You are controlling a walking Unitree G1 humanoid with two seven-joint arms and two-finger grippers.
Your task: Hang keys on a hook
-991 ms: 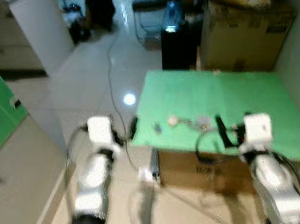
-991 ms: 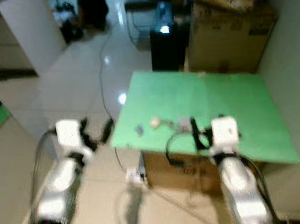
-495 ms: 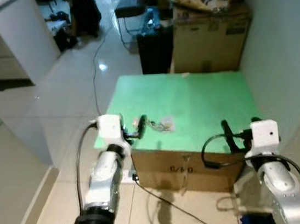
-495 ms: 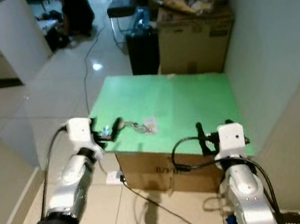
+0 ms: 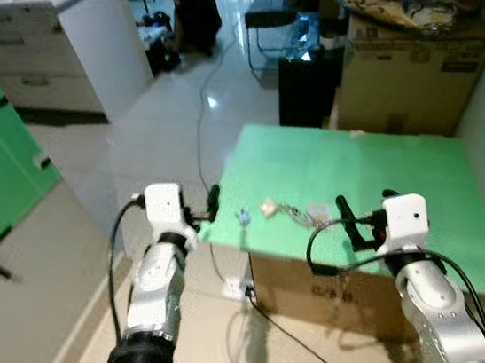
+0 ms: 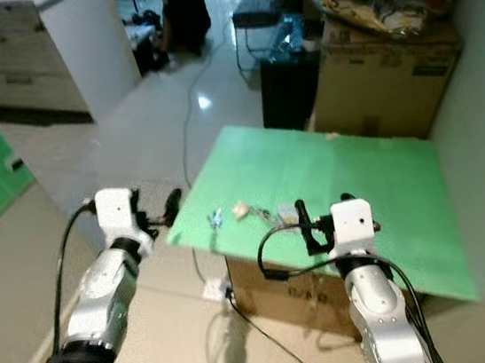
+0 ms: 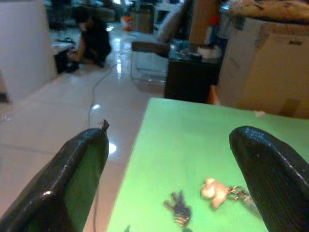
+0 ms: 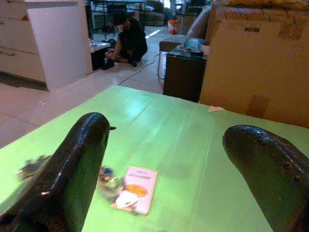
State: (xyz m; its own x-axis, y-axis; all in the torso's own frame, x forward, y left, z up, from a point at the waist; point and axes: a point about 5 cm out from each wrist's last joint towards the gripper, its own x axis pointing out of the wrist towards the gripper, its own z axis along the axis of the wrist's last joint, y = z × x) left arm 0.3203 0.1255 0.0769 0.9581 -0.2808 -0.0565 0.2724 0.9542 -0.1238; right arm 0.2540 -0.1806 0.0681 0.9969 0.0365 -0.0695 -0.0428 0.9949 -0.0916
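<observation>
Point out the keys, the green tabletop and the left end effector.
keys (image 5: 293,214), left eye view, on the chain.
green tabletop (image 5: 383,163), left eye view, bare middle.
left end effector (image 5: 213,199), left eye view, between fingertips.

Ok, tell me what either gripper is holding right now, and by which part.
Nothing is held. The left gripper and right gripper are both open, and the keys lie on the green tabletop.

The keys (image 5: 293,215) on the green board (image 5: 374,164) are too small and blurred to make out.
</observation>
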